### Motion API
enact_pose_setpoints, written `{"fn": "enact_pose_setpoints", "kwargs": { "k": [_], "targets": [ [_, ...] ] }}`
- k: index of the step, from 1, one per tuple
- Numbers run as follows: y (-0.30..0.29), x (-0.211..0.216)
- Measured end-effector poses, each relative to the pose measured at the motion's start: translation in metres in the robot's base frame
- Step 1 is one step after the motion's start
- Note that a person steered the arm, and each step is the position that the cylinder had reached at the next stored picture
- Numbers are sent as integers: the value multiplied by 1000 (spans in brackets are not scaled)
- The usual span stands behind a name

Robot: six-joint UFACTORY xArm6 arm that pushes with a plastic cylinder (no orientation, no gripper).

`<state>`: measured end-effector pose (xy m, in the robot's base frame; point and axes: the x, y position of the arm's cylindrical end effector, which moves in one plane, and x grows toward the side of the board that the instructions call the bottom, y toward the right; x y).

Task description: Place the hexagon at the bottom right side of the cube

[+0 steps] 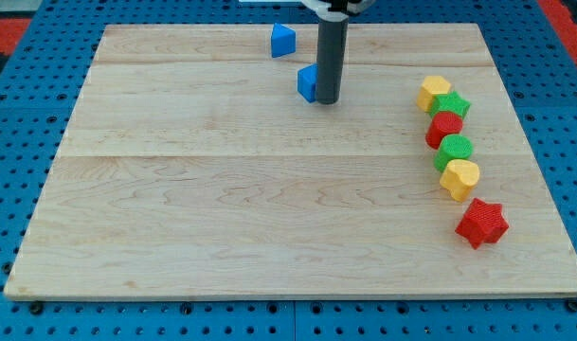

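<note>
A blue cube (307, 82) sits near the view's top centre, partly hidden behind my rod. My tip (327, 100) rests on the board right against the cube's right side. A yellow hexagon-like block (434, 92) tops a column of blocks at the view's right, far to the right of my tip. Just below it are a green star (452, 105) and a red block (444, 128) whose shape is unclear.
A blue triangular block (282, 40) lies near the top edge, up-left of the cube. The right column continues down with a green block (455, 149), a yellow heart (459, 178) and a red star (481, 223). Blue pegboard (13, 142) surrounds the wooden board.
</note>
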<state>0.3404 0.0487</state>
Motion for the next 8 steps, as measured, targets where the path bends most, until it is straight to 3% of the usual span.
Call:
{"fn": "enact_pose_setpoints", "kwargs": {
  "k": [2, 3, 4, 5, 8],
  "targets": [
    [117, -60],
    [184, -58],
    [160, 2],
    [104, 18],
    [82, 13]
  ]
}}
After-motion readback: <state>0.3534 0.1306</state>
